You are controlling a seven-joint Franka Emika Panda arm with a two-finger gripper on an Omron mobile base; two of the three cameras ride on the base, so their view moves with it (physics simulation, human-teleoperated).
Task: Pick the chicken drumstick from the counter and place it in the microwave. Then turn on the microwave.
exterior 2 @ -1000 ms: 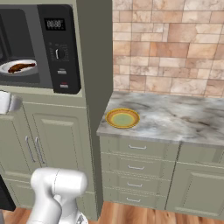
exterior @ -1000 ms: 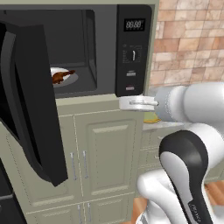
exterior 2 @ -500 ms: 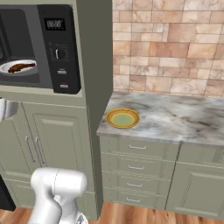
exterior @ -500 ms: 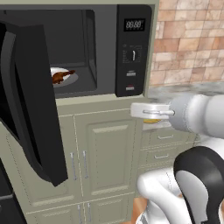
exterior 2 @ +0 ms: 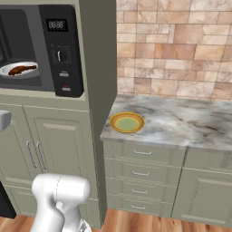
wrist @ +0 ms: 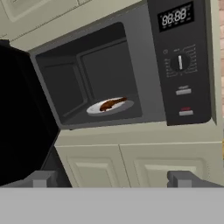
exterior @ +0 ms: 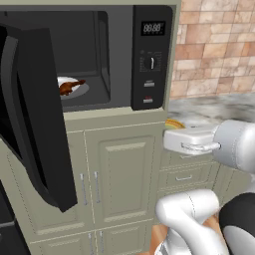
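- The chicken drumstick [exterior: 68, 87] [exterior 2: 21, 70] [wrist: 112, 103] lay on the white turntable plate [exterior: 82, 91] [exterior 2: 9, 69] [wrist: 94, 109] inside the microwave [exterior: 152, 57] [exterior 2: 61, 50] [wrist: 179, 65], with its dark bone end pointing toward the control-panel side.
- The microwave door [exterior: 37, 114] [wrist: 22, 118] stood swung wide open to the left, leaving the cavity exposed.
- The control panel [exterior: 151, 62] [exterior 2: 60, 54] [wrist: 180, 61], to the right of the cavity, carried a digital display at the top, a dial below it and buttons lower down.
- The gripper [wrist: 113, 178] faced the microwave from outside, level with the beige cabinet doors [exterior: 124, 174] [exterior 2: 22, 149] [wrist: 144, 164] beneath it; its jaws were spread wide apart and held nothing.
- The fingertips [wrist: 183, 178] appeared at the bottom of the hand view, well apart from the drumstick.
- In the left base view the white hand extended leftward in front of the drawers [exterior: 184, 175] [exterior 2: 140, 174].
- The counter [exterior: 219, 107] [exterior 2: 181, 122], to the right of the microwave column, bore a round yellow-green plate [exterior: 174, 123] [exterior 2: 127, 122] near its left edge.
- A brick-patterned wall [exterior: 219, 45] [exterior 2: 176, 45] rose behind the counter.
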